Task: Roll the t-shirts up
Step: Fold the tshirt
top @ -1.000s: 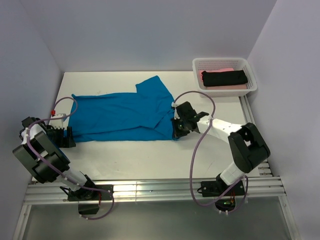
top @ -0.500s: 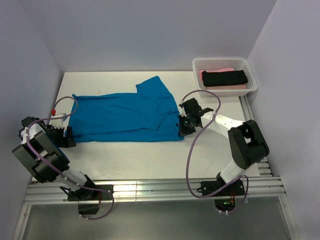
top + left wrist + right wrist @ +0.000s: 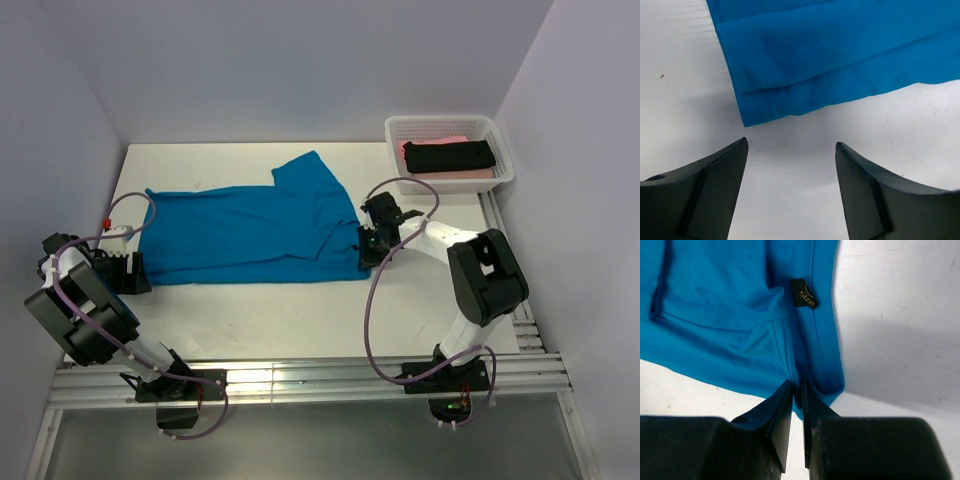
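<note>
The bright blue t-shirt (image 3: 250,225) lies spread flat across the white table, collar end to the right. My right gripper (image 3: 365,245) sits low at the shirt's right edge. In the right wrist view its jaws (image 3: 796,382) stand a narrow slit apart, with the blue hem (image 3: 730,315) lying between the tips near a black size tag (image 3: 804,293). My left gripper (image 3: 135,272) rests on the table just off the shirt's near left corner. Its jaws (image 3: 791,142) are wide open over bare table, the blue edge (image 3: 840,55) just ahead of them.
A white mesh basket (image 3: 503,150) stands at the back right, holding a rolled black t-shirt (image 3: 450,156) on top of a pink one (image 3: 450,140). Walls close in the table on the left, back and right. A metal rail runs along the near edge.
My right gripper has slid to the right, drawing the shirt's collar edge out with it, and its jaws have parted slightly. The left gripper stays in place, its jaws a little narrower.
</note>
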Robot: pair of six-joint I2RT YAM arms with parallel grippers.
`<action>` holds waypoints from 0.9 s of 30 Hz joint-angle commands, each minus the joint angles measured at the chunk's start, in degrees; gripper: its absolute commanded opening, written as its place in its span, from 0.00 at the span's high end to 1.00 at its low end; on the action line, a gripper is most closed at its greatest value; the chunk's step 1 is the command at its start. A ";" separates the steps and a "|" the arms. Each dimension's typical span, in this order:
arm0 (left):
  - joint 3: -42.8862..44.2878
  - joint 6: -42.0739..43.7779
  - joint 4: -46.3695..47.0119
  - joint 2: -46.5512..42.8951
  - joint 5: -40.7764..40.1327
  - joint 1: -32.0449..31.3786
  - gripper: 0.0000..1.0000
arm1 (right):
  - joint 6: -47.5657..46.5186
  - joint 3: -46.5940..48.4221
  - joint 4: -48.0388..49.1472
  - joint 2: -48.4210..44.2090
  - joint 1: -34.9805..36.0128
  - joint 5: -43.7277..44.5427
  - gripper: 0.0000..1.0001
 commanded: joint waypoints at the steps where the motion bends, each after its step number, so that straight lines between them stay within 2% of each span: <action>1: 0.90 1.65 0.89 -1.08 3.17 0.39 0.26 | 0.17 3.29 -0.64 -3.36 -0.51 1.83 0.79; 6: 1.78 -0.80 2.91 1.02 3.18 0.48 0.26 | 0.26 6.19 -2.67 -6.09 -0.51 1.48 0.76; 15: 4.33 -5.29 5.72 4.19 4.75 1.36 0.26 | 0.61 10.24 -4.96 -10.48 -0.07 -1.94 0.76; 18: 5.38 -5.47 4.94 6.38 6.15 1.27 0.33 | 0.96 11.82 -4.34 -9.96 1.77 -4.05 0.78; 19: 6.00 -5.03 4.41 6.91 6.68 1.27 0.40 | 1.48 12.17 -3.82 -9.52 2.21 -4.23 0.78; 20: 6.44 -4.42 3.80 7.53 7.12 1.27 0.43 | 1.84 12.78 -3.29 -8.47 2.83 -5.02 0.79; 25: 7.14 -3.71 2.82 10.52 7.39 1.27 0.57 | 6.14 13.93 5.04 -2.25 7.22 -10.20 0.83; 27: 7.23 -3.62 2.74 11.40 7.56 1.18 0.65 | 7.46 16.64 6.46 0.49 9.59 -9.34 0.85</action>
